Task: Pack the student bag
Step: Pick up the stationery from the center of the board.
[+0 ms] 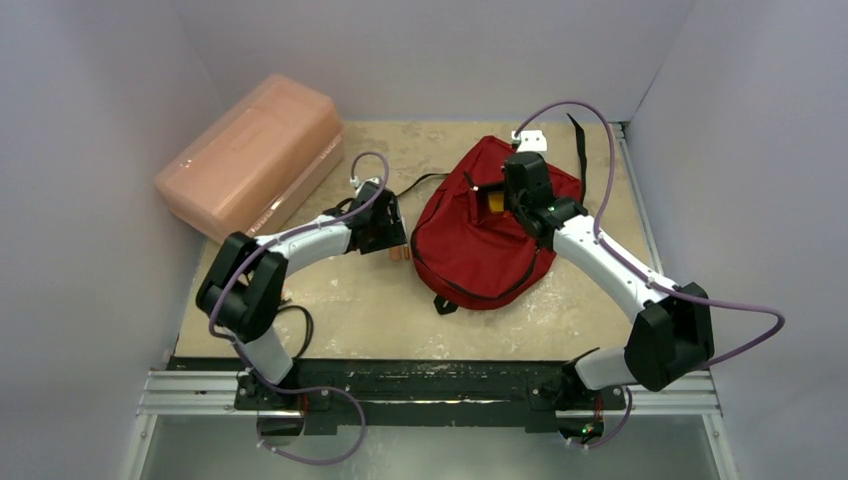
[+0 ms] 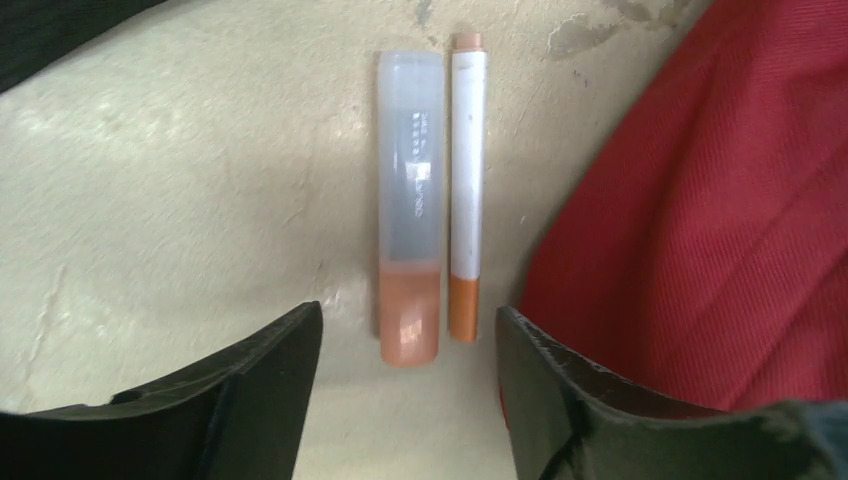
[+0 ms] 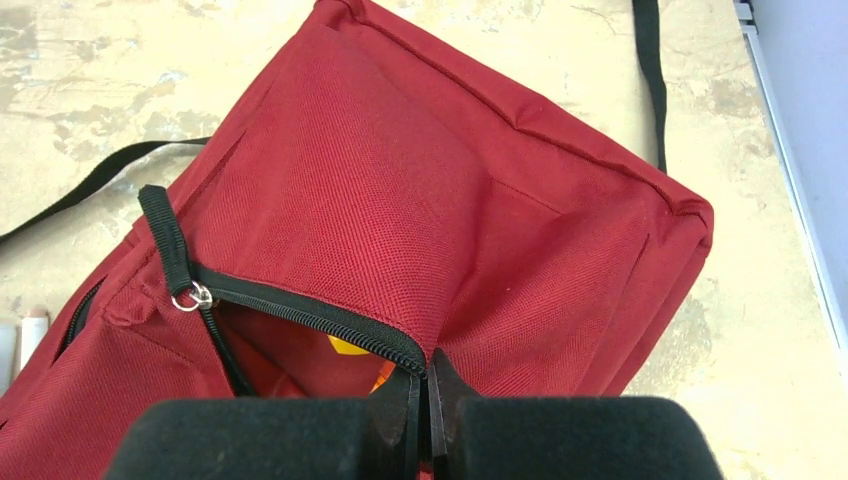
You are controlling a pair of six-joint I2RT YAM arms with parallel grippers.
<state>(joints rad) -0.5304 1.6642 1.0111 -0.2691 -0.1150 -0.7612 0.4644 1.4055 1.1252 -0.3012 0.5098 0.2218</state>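
The dark red student bag [image 1: 470,235] lies mid-table with its zipper open; something yellow-orange [image 3: 348,347] shows inside. My right gripper [image 1: 512,195] [image 3: 428,385] is shut on the zipper edge of the bag [image 3: 400,200] and holds the opening up. My left gripper [image 1: 385,235] [image 2: 408,375] is open, low over the table just left of the bag. Between and ahead of its jaws lie an orange highlighter with a clear cap [image 2: 410,210] and a white-and-orange marker [image 2: 466,190], side by side. The bag's red fabric [image 2: 720,220] lies right of them.
A pink translucent plastic box [image 1: 255,150] stands at the back left. Black bag straps [image 1: 578,140] trail toward the back wall and leftward [image 3: 90,185]. White enclosure walls close in the table on three sides.
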